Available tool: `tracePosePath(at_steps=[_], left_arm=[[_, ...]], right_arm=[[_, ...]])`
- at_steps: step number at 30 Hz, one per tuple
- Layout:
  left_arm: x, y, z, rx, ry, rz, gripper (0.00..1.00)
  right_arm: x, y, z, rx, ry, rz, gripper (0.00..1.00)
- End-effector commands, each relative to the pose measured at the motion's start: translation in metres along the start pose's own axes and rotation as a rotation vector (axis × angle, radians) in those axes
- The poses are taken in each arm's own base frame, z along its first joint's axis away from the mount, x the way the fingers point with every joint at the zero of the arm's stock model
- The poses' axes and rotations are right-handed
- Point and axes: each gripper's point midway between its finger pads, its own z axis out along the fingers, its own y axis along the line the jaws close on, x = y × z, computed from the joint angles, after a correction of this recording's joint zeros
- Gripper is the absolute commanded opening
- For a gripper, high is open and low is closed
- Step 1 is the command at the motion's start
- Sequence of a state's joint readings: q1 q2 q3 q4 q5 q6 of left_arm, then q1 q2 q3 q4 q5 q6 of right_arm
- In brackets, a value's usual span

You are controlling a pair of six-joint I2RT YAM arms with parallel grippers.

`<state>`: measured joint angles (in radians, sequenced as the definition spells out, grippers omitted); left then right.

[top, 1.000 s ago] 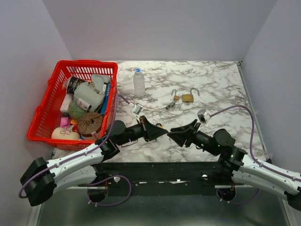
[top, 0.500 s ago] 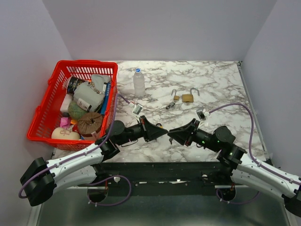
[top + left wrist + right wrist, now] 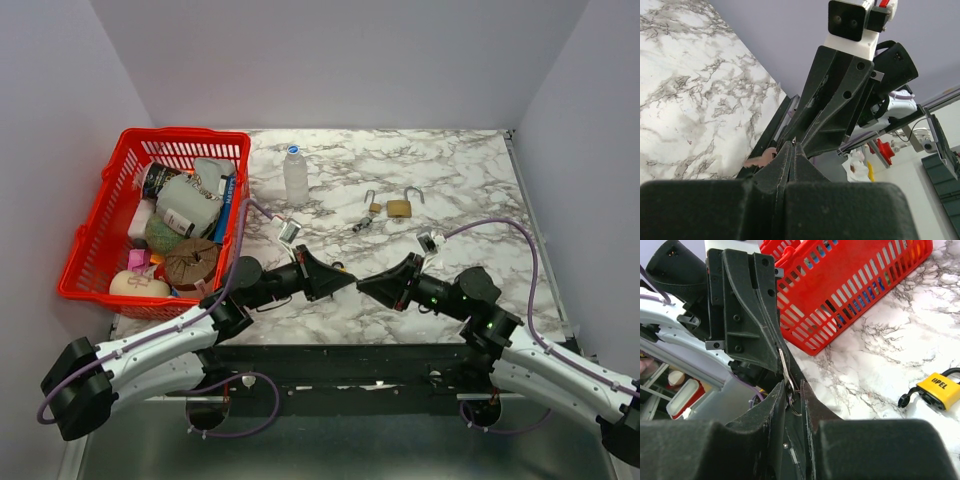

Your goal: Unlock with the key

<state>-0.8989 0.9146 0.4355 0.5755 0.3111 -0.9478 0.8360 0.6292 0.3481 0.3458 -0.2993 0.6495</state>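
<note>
Near centre, the left gripper (image 3: 348, 283) is clamped on the key (image 3: 783, 362). Its ring hangs between the right gripper's (image 3: 793, 392) narrow jaws, which show a gap. That gripper should close squarely before the left releases. The yellow padlock (image 3: 939, 389) lies just beyond on the counter (image 3: 460, 170).

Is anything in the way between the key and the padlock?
Nothing visible is. The key is pinched in the left gripper, tip to tip with the right gripper. The table from there to the brass padlock is bare; a bunch of keys lies left of that path.
</note>
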Motion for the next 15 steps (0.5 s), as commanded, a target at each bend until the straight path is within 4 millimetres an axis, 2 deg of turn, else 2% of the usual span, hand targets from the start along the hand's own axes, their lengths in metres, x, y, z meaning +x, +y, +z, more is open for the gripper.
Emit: tracePosePath(at_steps=[1,3,4,7,12,13,14,15], left_arm=[[-0.004,-0.003,-0.003,0.014,-0.019,0.030,0.00],[-0.003,-0.004,-0.003,0.016,-0.015,0.030,0.00],[-0.002,-0.004,-0.002,0.017,-0.012,0.029,0.00],[-0.002,-0.004,-0.002,0.016,-0.011,0.027,0.00],[0.000,0.001,0.000,-0.012,0.014,0.040,0.00],[0.000,0.004,0.001,-0.027,0.024,0.060,0.07],[0.001,0.007,0.002,-0.045,0.033,0.069,0.17],[-0.001,0.010,0.003,-0.077,0.044,0.078,0.41]], right_arm=[[0.003,0.004,-0.002,-0.039,0.005,0.015,0.23],[0.002,0.005,-0.002,-0.045,0.002,0.014,0.18],[0.001,0.005,-0.002,-0.043,-0.001,0.017,0.10],[0.001,0.005,-0.001,-0.046,-0.004,0.012,0.01],[0.001,0.003,-0.003,-0.042,-0.014,-0.002,0.01],[-0.001,0.001,-0.003,-0.033,-0.023,-0.004,0.01],[0.002,-0.003,-0.004,-0.018,-0.024,-0.001,0.01],[0.002,-0.008,-0.004,0.000,-0.030,0.002,0.01]])
